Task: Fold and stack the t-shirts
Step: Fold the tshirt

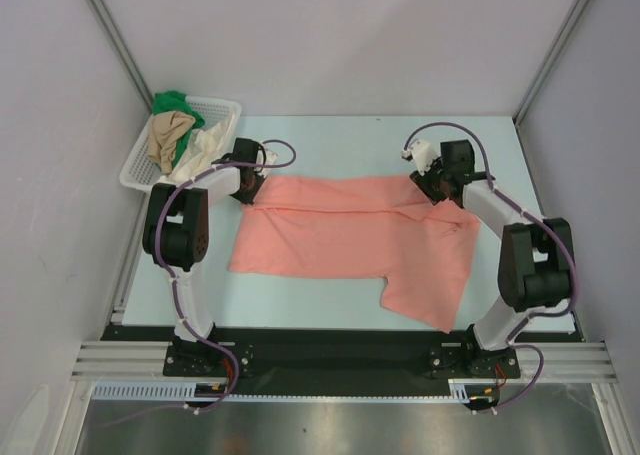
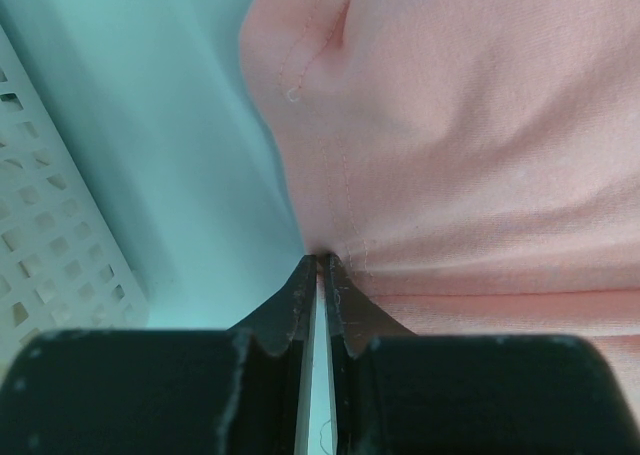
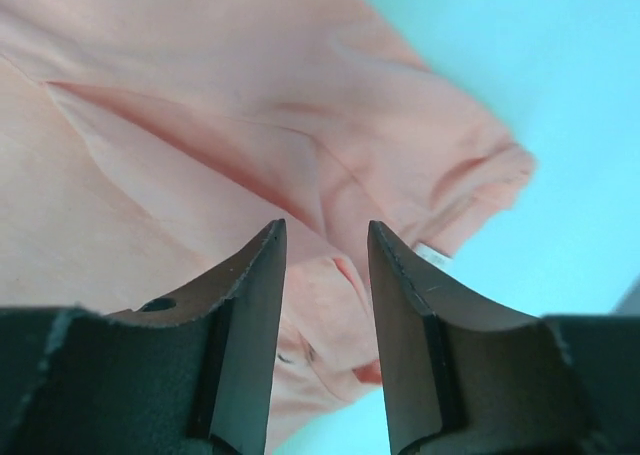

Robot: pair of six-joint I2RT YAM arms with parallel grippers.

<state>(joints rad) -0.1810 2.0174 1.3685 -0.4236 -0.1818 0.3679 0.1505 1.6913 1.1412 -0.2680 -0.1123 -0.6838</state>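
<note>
**Pink shirt spread on the table, one corner pinched, the other let go**

The salmon-pink t-shirt (image 1: 350,240) lies spread across the middle of the pale blue table (image 1: 340,140), between the two arms. Its far edge is folded over toward the near side and forms a long band with a crease running left to right. The right part of the cloth reaches closer to the arm bases than the left part does.

The left gripper (image 1: 252,188) sits at the shirt's far-left corner. In the left wrist view its jaws are drawn almost together, with only a thin slit between them. The tips meet right at the stitched hem, and the cloth puckers toward them, so the gripper is clenched on the edge of the shirt.

The right gripper (image 1: 434,186) is at the shirt's far-right corner. In the right wrist view its jaws stand clearly apart and nothing is caught between them. Folded pink cloth and a hemmed sleeve end show through the gap, lying on the table below.

A white lattice basket (image 1: 135,170) stands at the far-left edge of the table, just beside the left gripper. It holds a green t-shirt (image 1: 175,103), a tan t-shirt (image 1: 168,135) and a cream t-shirt (image 1: 205,145), all crumpled together in a loose heap.
</note>
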